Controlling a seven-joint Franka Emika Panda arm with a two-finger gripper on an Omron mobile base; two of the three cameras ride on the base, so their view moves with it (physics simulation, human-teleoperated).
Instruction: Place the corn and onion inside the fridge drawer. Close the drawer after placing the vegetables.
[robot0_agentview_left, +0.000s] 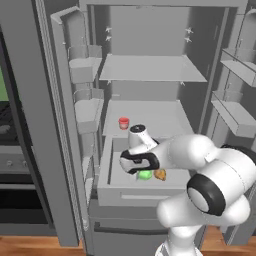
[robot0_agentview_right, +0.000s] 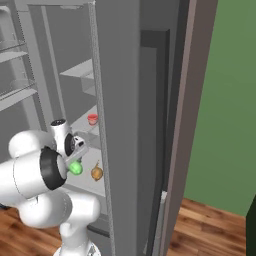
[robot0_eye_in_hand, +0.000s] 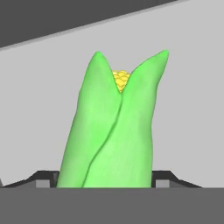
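- Left of the fridge, a tall grey door (robot0_agentview_left: 75, 100) hangs wide open with moulded bins down its inner face, smooth and matte.
- Just right of it, flat pale shelves (robot0_agentview_left: 150, 67) stack up the far wall; a small red cup (robot0_agentview_left: 123, 123) sits on the lower one, well behind the action.
- Below that shelf, the drawer (robot0_agentview_left: 140, 192) is pulled out toward us: a shallow light-grey tray with a plain flat front.
- The gripper (robot0_agentview_left: 141, 167) reaches down into the drawer from the right, and it is clamped on the corn (robot0_eye_in_hand: 111, 131); the hand view has the cob rising straight up from between the two dark fingertips.
- The corn looks glossy bright green, husk leaves split at the tip, with a knob of yellow kernels peeking through.
- From the left base view the corn's green end (robot0_agentview_left: 145, 175) pokes out under the hand, low over the drawer floor; whether it touches the floor I cannot tell.
- Just right of it, the onion (robot0_agentview_left: 160, 174) already lies in the drawer, orange-brown, round, with a thin stem tip; in the right base view it sits near the corn but apart.
- My read: corn placement is in hand. Next calls for letting go, lifting clear without nudging the onion, then pushing the front shut.
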